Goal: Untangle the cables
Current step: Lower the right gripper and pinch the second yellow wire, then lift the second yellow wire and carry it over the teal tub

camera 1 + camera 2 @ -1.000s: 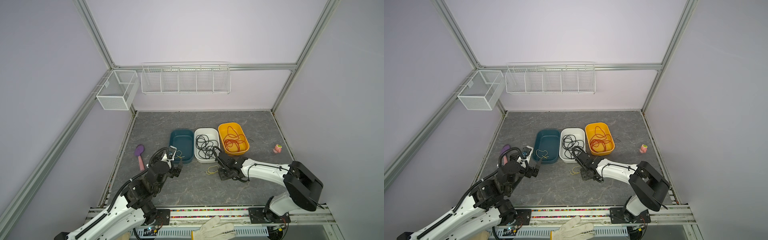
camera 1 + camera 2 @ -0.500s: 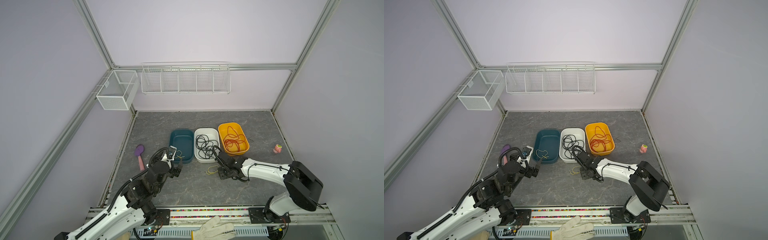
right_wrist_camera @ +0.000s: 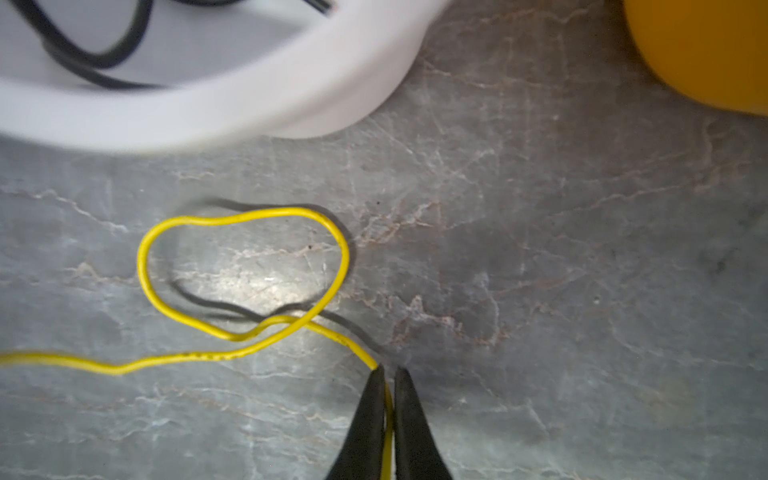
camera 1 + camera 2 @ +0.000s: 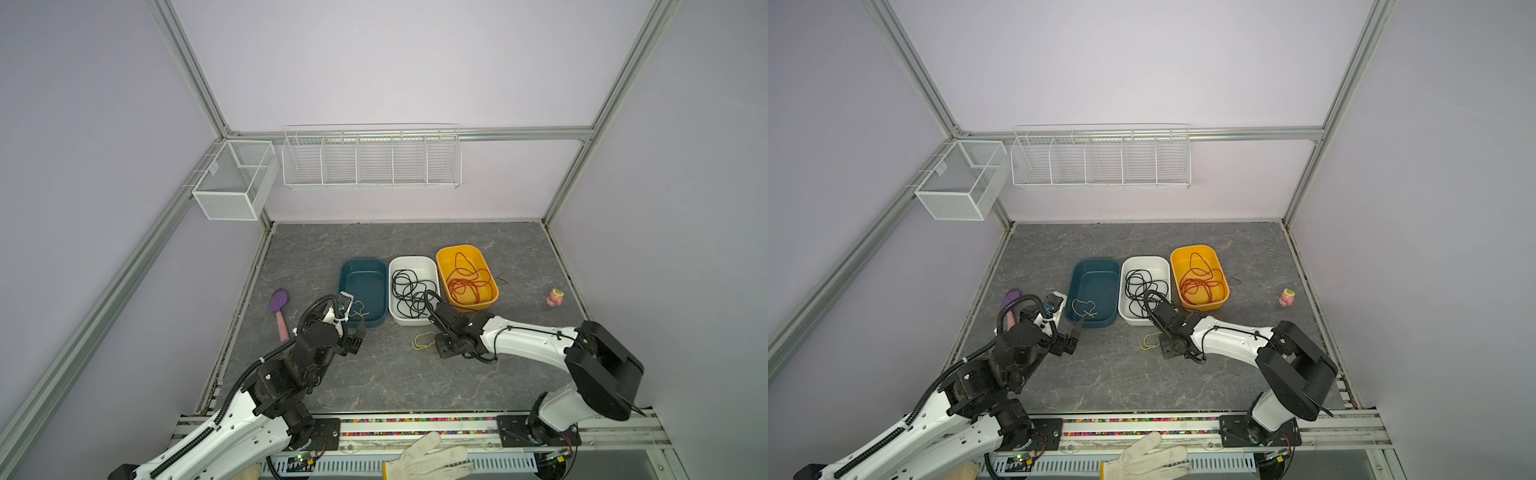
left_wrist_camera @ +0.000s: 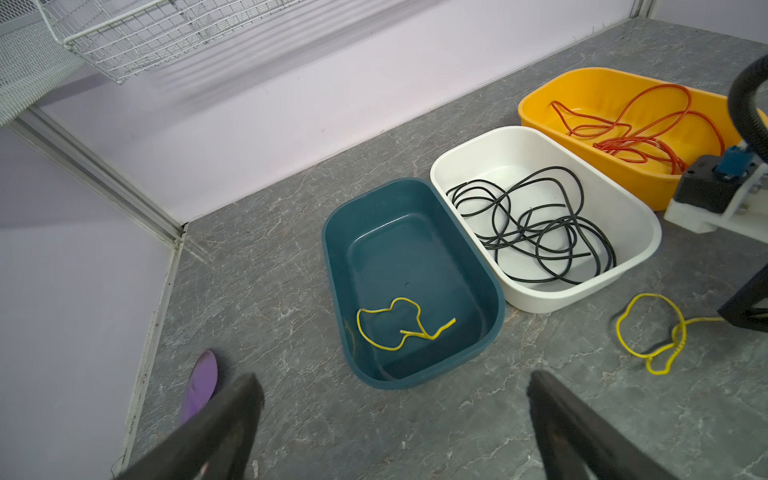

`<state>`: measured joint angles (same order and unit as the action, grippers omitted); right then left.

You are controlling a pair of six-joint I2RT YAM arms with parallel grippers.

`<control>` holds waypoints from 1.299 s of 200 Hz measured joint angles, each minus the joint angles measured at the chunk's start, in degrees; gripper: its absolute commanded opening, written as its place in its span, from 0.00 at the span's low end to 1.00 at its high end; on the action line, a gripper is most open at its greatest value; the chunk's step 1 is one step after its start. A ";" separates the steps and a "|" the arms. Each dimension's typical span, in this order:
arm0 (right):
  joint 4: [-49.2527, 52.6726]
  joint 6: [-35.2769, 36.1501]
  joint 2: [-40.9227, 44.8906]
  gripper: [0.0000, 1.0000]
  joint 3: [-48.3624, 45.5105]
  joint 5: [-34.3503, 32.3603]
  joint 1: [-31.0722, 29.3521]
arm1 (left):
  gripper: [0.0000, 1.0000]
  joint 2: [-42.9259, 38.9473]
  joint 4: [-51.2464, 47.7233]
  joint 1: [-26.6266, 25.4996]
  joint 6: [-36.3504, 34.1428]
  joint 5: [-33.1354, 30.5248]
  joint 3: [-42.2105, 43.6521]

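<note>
A short yellow cable (image 3: pixel 245 217) lies looped on the grey table in front of the white bin (image 4: pixel 413 258). My right gripper (image 3: pixel 388 374) is shut on one end of it, low over the table (image 4: pixel 441 348). Another short yellow cable (image 5: pixel 399 324) lies in the teal bin (image 5: pixel 332 249). A black cable (image 5: pixel 536 232) is coiled in the white bin, and a red cable (image 5: pixel 623 133) lies in the yellow bin (image 4: pixel 459 247). My left gripper (image 5: pixel 390 399) stands open and empty just in front of the teal bin (image 4: pixel 1073 332).
A purple spatula (image 4: pixel 278 307) lies left of the teal bin near the left wall. A small pink toy (image 4: pixel 555 297) stands at the right. Two wire baskets (image 4: pixel 370 158) hang on the walls. A white glove (image 4: pixel 424 457) lies on the front rail.
My right gripper's jaws have closed on the end of the yellow cable on the table. Neither arm has visibly shifted.
</note>
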<state>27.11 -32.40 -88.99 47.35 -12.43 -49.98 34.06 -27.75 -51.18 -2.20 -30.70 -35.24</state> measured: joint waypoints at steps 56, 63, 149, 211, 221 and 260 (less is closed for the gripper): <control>0.50 0.04 1.09 0.07 0.00 0.26 0.00 | 0.99 0.00 0.00 0.00 0.00 0.17 0.00; 0.76 0.04 1.88 0.07 0.00 0.55 0.00 | 0.99 0.00 0.00 0.00 0.00 0.20 0.00; 6.88 0.09 14.88 0.07 0.15 6.29 -1.79 | 0.99 -0.02 0.00 0.00 0.00 0.57 0.00; 11.85 0.37 15.96 0.07 11.50 9.51 -3.10 | 0.99 -0.02 0.00 0.00 -0.02 0.61 0.00; 12.50 0.74 14.36 0.07 14.53 9.97 -3.10 | 0.99 -0.02 0.00 0.00 -0.02 0.63 0.00; 14.71 2.60 3.13 0.07 27.65 11.08 -3.10 | 0.99 -0.04 0.02 0.00 -0.02 0.76 0.00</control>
<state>41.82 -29.80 -85.86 75.00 -1.34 -53.08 34.02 -27.73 -51.18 -2.22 -29.93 -35.24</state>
